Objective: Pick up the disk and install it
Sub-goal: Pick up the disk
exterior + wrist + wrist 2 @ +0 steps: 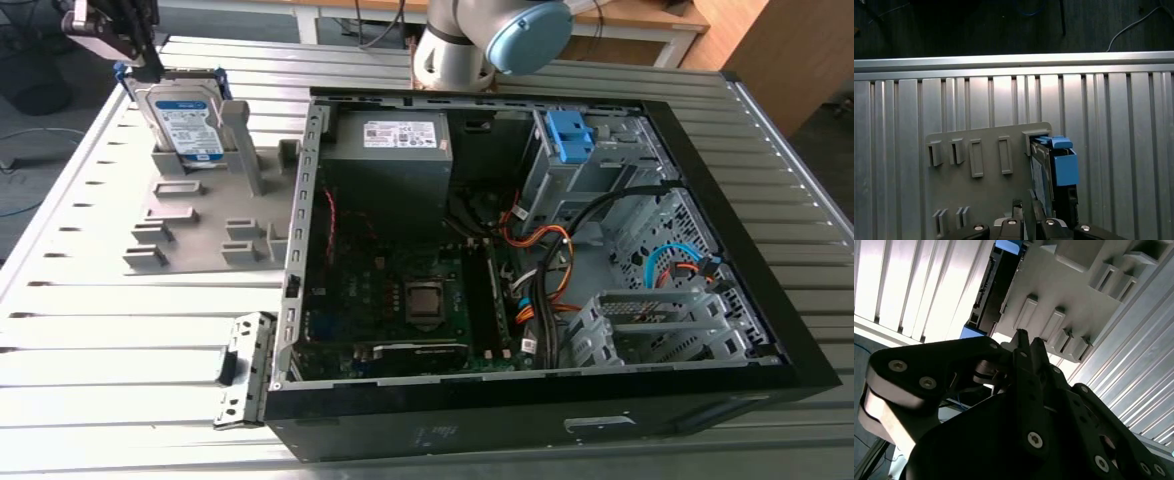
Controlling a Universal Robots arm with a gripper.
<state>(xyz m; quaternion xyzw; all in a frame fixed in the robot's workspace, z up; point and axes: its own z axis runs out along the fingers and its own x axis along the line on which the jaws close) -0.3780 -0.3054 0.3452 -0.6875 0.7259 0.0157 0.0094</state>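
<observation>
Disk (184, 122) silver, blue-framed, upright in grey holder (200, 232) | pincer (1028, 342) clenched beside it

Obstructions and cut-offs noted.
In the exterior view the gripper (140, 55) and the robot arm (467, 45) are cut off by the top edge, and the grey holder (200, 215) hides the disk's (184, 118) lower end. In the first wrist view, the gripper's body runs out of frame.

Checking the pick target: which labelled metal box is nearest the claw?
The silver hard drive with the white-and-blue label, standing upright in the grey holder outside the black computer case, right by the claw. The grey power-supply box lies inside the case.
</observation>
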